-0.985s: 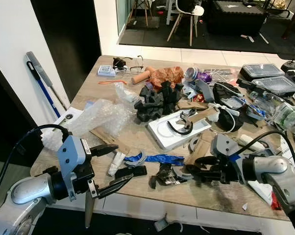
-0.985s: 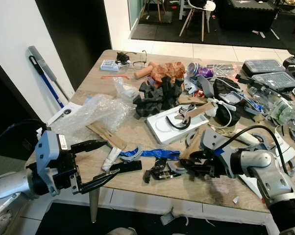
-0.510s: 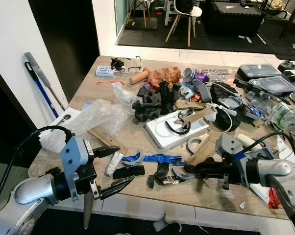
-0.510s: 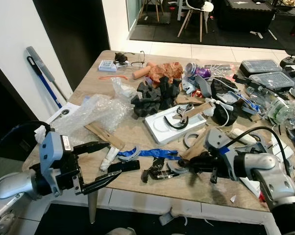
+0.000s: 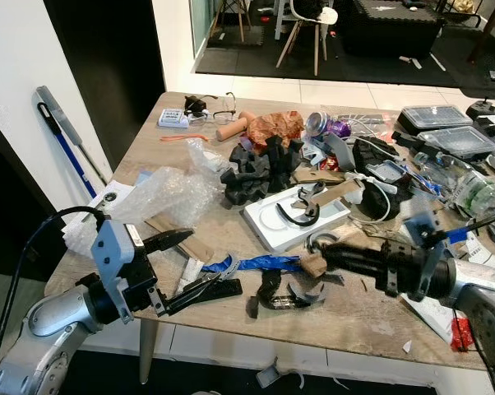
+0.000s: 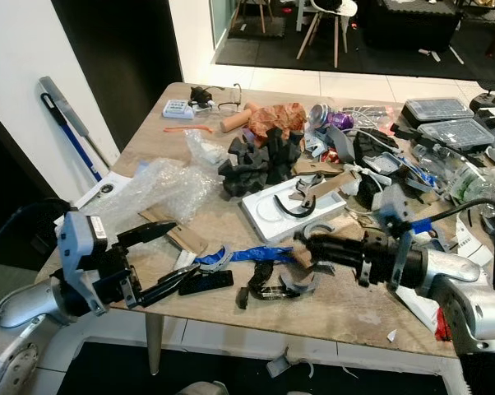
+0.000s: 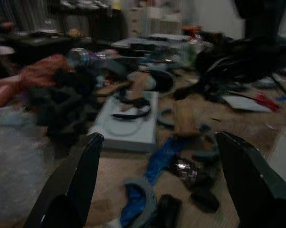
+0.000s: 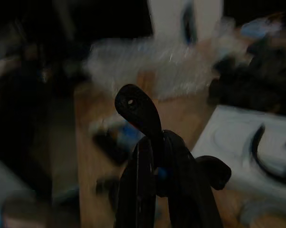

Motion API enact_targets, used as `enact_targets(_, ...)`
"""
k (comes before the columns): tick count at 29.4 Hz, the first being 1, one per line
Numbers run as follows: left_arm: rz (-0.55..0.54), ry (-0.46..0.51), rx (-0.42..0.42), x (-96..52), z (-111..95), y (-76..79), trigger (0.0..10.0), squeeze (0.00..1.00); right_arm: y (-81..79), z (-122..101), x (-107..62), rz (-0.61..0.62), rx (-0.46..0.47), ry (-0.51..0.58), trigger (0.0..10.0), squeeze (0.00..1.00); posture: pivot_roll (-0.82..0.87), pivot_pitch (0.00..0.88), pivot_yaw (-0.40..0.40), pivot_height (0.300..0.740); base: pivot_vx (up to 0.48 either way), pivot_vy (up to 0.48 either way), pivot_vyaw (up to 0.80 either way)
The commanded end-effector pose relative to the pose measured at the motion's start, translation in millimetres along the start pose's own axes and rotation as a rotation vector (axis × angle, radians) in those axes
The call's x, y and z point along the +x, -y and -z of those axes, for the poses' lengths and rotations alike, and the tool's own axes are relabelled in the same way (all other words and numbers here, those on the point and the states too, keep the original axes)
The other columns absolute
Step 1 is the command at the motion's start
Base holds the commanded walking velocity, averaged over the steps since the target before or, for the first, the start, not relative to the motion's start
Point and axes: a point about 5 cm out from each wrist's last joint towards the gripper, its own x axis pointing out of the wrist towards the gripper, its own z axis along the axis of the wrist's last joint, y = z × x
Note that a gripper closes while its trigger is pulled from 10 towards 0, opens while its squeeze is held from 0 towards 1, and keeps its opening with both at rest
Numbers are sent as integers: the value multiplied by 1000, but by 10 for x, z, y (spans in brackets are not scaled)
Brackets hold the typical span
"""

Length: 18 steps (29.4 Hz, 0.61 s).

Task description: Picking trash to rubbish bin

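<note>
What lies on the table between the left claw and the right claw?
In the left eye view, between the left claw and right claw: a blue strip, a black flat piece and crumpled dark scraps.

The table (image 5: 371, 325) stands with its left side near a wall, where a mop (image 5: 67, 140) leans. On the table's left part lies a heap of bubble wrap (image 5: 161, 193), with a cardboard strip (image 5: 175, 239) just before it. Toward the middle sits a flat tray (image 5: 293, 218), and behind it a pile of foam pieces (image 5: 256, 169). Before the tray a tape strip (image 5: 260, 264) lies along the front edge, with crumpled scraps (image 5: 284, 292) just before it. The left gripper (image 5: 180, 263) hangs at the front left corner, the right gripper (image 5: 313, 263) over the scraps from the right. Lidded containers (image 5: 457, 136) sit at the far right; chairs (image 5: 301, 29) stand beyond the table.
</note>
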Motion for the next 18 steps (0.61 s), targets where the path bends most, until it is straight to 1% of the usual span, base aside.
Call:
enact_targets(1,-21,25,-15,-24,25,-31,10000,0,-6,-122,37,15,6,84,8078,0,-10,0,-15,740,0,0,0)
enact_targets(2,-30,34,-23,-37,45,-45,10000,0,-18,-150,69,24,22,130,8510,0,-10,0,-15,740,0,0,0)
enact_targets(3,-37,49,-33,-44,57,-54,10000,0,-13,-171,104,47,33,170,10000,0,-12,0,-17,740,0,0,0)
enact_targets(4,-37,49,-33,-44,57,-54,10000,0,-13,-171,104,47,33,170,10000,0,-12,0,-17,740,0,0,0)
enact_targets(5,-51,77,-48,-47,68,-64,10000,0,30,-198,150,119,38,213,10000,0,-13,0,-23,740,0,0,0)
enact_targets(6,-51,77,-48,-47,68,-64,10000,0,30,-198,150,119,38,213,10000,0,-13,0,-23,740,0,0,0)
enact_targets(7,-58,93,-51,-41,58,-69,10000,0,57,-212,177,162,42,239,10000,0,-14,0,-26,740,0,0,0)
enact_targets(8,-58,93,-51,-41,58,-69,10000,0,57,-212,177,162,42,239,10000,0,-14,0,-26,740,0,0,0)
enact_targets(9,-71,120,-62,-22,22,-76,10000,0,70,-234,204,200,54,281,10000,0,-14,0,-26,740,0,0,0)
enact_targets(10,-71,120,-62,-22,22,-76,10000,0,70,-234,204,200,54,281,10000,0,-14,0,-26,740,0,0,0)
enact_targets(12,-116,156,-67,30,-47,-99,10000,0,102,-212,239,287,68,342,10000,0,-14,0,-26,740,0,0,0)
enact_targets(14,-116,156,-67,30,-47,-99,10000,0,102,-212,239,287,68,342,10000,0,-14,0,-26,740,0,0,0)
enact_targets(16,-152,165,-62,58,-67,-121,10000,0,92,-155,262,340,82,351,10000,0,-14,0,-29,740,0,0,0)
enact_targets(17,-152,165,-62,58,-67,-121,10000,0,92,-155,262,340,82,351,10000,0,-14,0,-29,740,0,0,0)
enact_targets(18,-184,162,-52,66,-66,-148,10000,0,92,-133,268,367,79,346,10000,0,-15,0,-33,740,0,0,0)
